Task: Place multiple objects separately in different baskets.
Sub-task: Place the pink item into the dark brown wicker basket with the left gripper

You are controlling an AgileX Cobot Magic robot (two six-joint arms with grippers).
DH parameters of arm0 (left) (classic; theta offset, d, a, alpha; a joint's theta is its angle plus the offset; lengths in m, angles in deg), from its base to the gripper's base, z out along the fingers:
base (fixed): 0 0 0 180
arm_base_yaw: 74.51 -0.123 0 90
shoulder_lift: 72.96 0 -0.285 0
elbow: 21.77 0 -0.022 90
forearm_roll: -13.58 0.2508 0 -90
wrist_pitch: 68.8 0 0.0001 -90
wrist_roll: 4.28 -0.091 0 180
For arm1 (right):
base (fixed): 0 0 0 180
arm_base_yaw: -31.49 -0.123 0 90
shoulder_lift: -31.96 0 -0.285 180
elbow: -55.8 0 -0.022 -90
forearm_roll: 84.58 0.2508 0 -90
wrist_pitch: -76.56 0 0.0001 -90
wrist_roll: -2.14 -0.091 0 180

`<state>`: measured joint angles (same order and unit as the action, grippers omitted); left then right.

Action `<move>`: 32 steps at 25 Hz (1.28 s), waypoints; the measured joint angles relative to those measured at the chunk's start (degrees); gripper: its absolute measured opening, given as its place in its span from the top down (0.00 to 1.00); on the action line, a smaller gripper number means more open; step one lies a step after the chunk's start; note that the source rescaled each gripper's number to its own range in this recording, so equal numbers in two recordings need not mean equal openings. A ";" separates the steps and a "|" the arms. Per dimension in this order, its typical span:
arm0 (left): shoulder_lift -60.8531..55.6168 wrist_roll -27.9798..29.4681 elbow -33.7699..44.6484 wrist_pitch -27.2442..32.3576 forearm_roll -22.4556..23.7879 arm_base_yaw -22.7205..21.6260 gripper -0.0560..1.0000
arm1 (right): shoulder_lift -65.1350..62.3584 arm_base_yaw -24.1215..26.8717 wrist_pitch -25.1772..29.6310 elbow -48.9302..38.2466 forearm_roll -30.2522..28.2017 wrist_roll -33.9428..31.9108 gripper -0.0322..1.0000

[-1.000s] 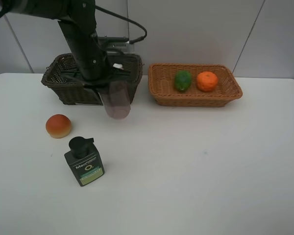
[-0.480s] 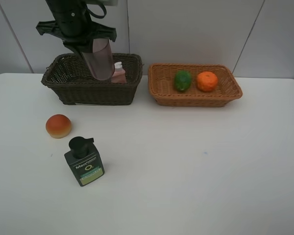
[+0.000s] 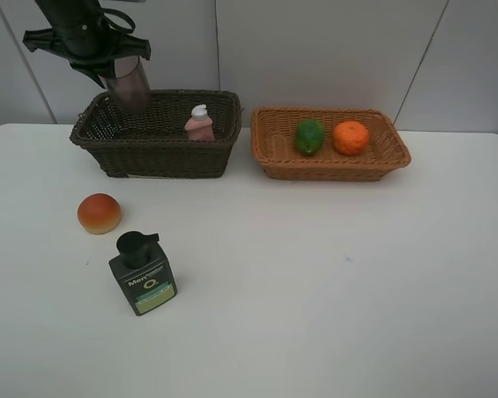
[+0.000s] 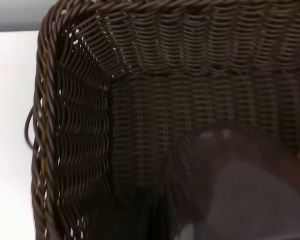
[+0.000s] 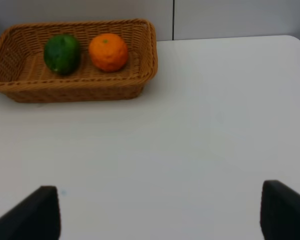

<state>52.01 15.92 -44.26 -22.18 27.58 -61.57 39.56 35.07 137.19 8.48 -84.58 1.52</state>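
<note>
My left gripper (image 3: pixel 114 73) is shut on the translucent mauve cup (image 3: pixel 131 89) and holds it over the left end of the dark brown basket (image 3: pixel 153 157). In the left wrist view the cup (image 4: pixel 235 190) hangs above the woven inside of that basket (image 4: pixel 85 140). A pink bottle (image 3: pixel 199 124) stands in its right part. The tan basket (image 3: pixel 332 170) holds a lime (image 3: pixel 310 136) and a tangerine (image 3: pixel 350 138). A peach-like fruit (image 3: pixel 99 213) and a dark green pump bottle (image 3: pixel 143 272) lie on the table. My right gripper (image 5: pixel 162 215) is open over bare table.
The white table (image 3: pixel 332 282) runs wide in front of both baskets. A grey panelled wall stands right behind them. The right wrist view shows the tan basket (image 5: pixel 75 90) with the lime (image 5: pixel 62 52) and the tangerine (image 5: pixel 108 51) well away from the right gripper.
My left arm has carried the cup up from in front of the dark basket and to the left, over its left end. The pink bottle has come into view.
</note>
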 joint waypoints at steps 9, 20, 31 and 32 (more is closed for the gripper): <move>8.01 -1.69 0.00 -5.43 -0.24 -1.44 0.95 | 0.00 0.00 0.00 0.00 0.00 0.00 0.27; 12.24 -7.16 0.00 -11.20 -3.05 -1.44 0.91 | 0.00 0.00 0.00 0.00 0.00 0.00 0.27; 10.22 -8.79 0.00 -11.19 -3.93 -1.44 0.04 | 0.00 0.00 0.00 0.00 0.00 0.00 0.27; 9.40 -8.79 0.00 -10.77 -4.00 -1.44 0.03 | 0.00 0.00 0.00 0.00 0.00 0.00 0.27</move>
<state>61.41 7.13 -44.26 -32.95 23.58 -63.01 39.56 35.07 137.19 8.48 -84.58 1.52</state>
